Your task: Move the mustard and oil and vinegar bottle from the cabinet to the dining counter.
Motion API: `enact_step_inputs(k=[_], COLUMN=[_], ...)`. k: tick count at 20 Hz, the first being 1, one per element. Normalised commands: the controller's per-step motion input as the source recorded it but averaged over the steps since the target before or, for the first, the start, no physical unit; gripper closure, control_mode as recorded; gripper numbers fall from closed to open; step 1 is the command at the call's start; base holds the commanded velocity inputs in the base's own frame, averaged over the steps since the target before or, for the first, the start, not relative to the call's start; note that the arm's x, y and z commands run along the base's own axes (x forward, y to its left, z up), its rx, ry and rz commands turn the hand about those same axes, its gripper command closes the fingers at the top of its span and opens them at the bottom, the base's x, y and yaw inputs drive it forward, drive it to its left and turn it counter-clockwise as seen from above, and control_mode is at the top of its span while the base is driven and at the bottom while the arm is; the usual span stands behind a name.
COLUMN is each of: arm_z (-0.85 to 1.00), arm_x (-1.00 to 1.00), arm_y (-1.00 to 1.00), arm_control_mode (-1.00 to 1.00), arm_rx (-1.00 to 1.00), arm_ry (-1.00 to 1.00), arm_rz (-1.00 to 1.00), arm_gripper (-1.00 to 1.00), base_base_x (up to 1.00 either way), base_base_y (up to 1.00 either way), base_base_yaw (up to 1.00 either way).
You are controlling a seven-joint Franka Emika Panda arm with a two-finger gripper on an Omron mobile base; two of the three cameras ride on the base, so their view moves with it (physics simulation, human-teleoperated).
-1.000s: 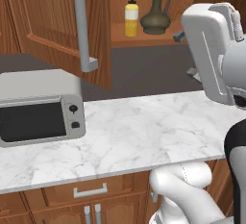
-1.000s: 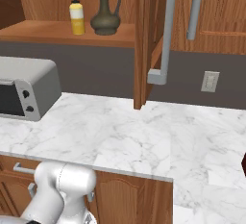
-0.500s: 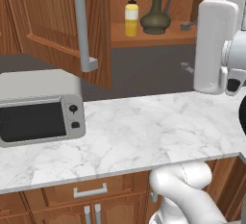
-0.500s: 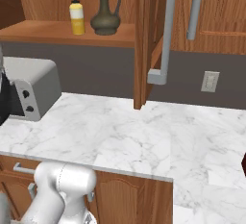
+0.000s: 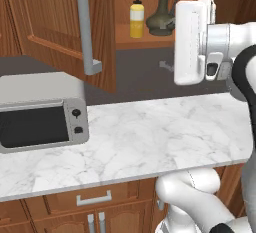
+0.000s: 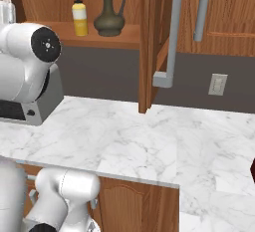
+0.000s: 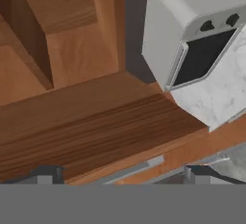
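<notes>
The arm has swung up and round toward the open cabinet (image 5: 60, 27), its gripper (image 7: 122, 172) spread wide and empty, while the mustard (image 5: 136, 20) and the oil and vinegar bottle (image 5: 161, 12) wait untouched together on the shelf.

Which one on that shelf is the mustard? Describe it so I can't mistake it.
Look inside the open reddish-brown wooden wall cabinet, on its wooden shelf above the marble worktop. The small yellow squeeze bottle with a dark pointed nozzle is the mustard. It stands left of the taller dark olive round-bellied flask.
</notes>
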Motion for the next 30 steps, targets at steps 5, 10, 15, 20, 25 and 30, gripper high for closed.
enact_step_inputs(k=[5,10,15,20,25,30], arm_z=[-0.08,-0.05,-0.09,-0.09,-0.05,-0.05], arm_x=[0.55,0.51,0.43,0.36,0.29,0.17], arm_y=[0.37,0.4,0.57,0.7,0.71,0.71], arm_control_mode=[-1.0,-1.0,-1.0,-1.0,-1.0,-1.0], arm_rx=[-0.02,-0.04,-0.11,-0.15,-0.12,-0.07], arm_ry=[0.11,0.0,0.0,-0.05,-0.07,-0.09], arm_rz=[0.26,0.28,0.24,0.18,0.13,0.08], arm_gripper=[-1.0,-1.0,-1.0,-1.0,-1.0,-1.0], base_base_x=[0.0,0.0,0.0,0.0,0.0,0.0], base_base_y=[0.0,0.0,0.0,0.0,0.0,0.0], base_base_yaw=[0.0,0.0,0.0,0.0,0.0,0.0])
